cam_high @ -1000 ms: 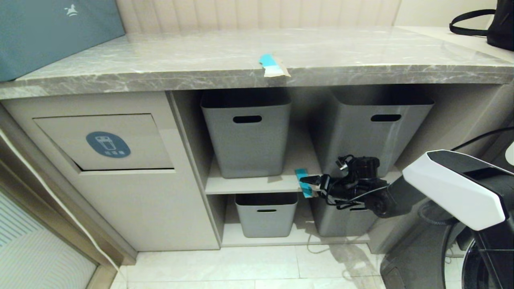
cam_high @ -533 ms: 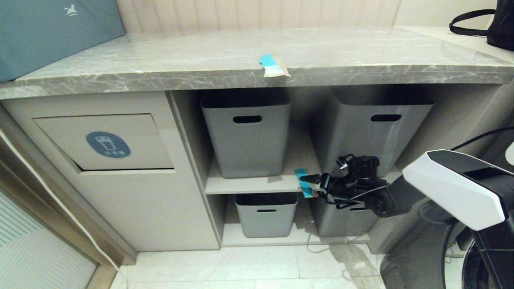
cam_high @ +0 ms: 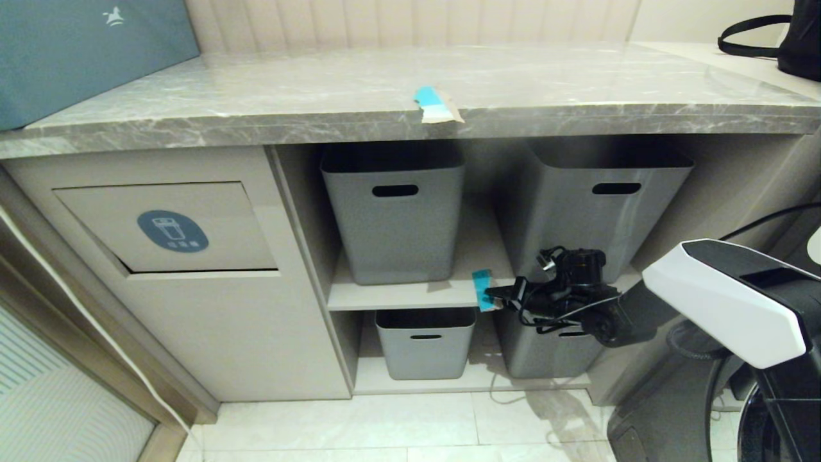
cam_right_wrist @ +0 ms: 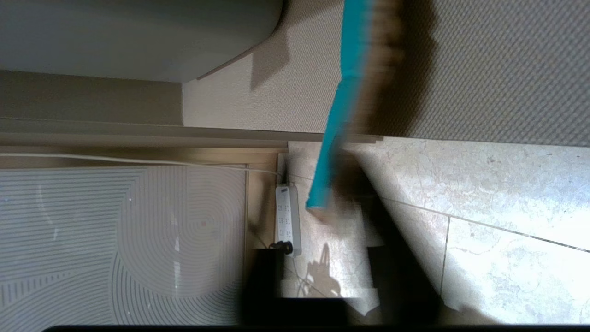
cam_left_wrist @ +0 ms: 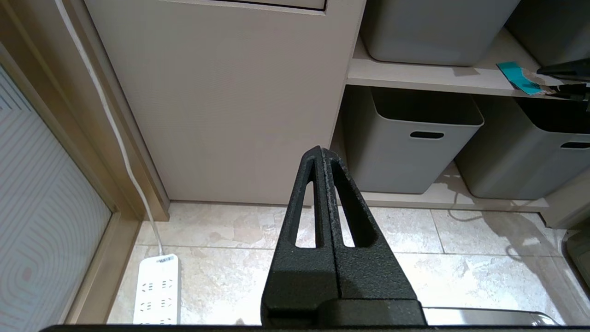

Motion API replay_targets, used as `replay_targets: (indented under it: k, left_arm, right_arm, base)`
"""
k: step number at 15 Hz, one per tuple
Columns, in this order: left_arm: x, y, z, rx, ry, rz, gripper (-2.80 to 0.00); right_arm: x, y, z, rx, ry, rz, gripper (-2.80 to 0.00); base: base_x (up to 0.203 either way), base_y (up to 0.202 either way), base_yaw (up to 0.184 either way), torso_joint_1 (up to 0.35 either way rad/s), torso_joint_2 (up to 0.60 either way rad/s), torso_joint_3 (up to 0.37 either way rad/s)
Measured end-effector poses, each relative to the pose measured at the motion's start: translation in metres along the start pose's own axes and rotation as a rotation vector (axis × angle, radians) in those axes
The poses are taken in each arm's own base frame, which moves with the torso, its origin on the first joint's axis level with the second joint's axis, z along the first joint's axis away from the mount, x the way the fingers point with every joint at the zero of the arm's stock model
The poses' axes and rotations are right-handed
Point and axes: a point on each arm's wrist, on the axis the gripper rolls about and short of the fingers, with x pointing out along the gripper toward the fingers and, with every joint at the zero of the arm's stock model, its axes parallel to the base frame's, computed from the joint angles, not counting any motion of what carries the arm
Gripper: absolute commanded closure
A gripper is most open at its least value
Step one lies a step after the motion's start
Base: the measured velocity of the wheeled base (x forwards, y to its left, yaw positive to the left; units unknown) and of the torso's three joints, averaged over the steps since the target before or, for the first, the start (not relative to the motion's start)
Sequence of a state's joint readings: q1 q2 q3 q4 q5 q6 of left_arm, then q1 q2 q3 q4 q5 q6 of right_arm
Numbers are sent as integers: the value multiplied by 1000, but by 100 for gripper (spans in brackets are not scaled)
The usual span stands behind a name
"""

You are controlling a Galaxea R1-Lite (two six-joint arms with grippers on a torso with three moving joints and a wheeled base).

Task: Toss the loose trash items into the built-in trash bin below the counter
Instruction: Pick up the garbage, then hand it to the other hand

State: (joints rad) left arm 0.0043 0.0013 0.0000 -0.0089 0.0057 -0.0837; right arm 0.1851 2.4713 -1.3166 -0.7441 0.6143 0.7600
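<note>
Cardboard strip point(cam_high: 482, 289) in right gripper point(cam_high: 492, 296), beside grey baskets point(cam_high: 394, 212).

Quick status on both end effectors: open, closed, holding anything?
Left end effector: closed, empty, low in front of the cabinet.
Right end effector: closed on a blue cardboard strip, by the shelf edge between the grey baskets.

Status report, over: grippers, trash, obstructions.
Right gripper shut on blue strip by middle shelf. Left gripper shut, empty, low near floor. Second strip on counter edge. Bin flap closed; path unobstructed.
</note>
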Motion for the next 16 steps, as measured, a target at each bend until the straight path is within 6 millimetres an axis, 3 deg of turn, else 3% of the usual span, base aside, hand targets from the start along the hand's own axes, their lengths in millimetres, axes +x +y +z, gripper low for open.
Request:
replay_targets:
  k: [5,8,11,16]
  left_arm:
    - [0,0,0,0,0,0,0]
    - [0,0,0,0,0,0,0]
    - [0,0,0,0,0,0,0]
    - [0,0,0,0,0,0,0]
  right_arm:
    - [-3,2,-10,5,26,-11,0]
    - [-17,21,-5,-19,12,5,0]
    - [-52,57,-4,-75,-9,37,0]
    - [-130,103,-66,-165,106,174,0]
  base:
    - [0,0,0,0,0,0]
    - [0,0,0,0,0,0]
    - [0,0,0,0,0,0]
    - [0,0,0,0,0,0]
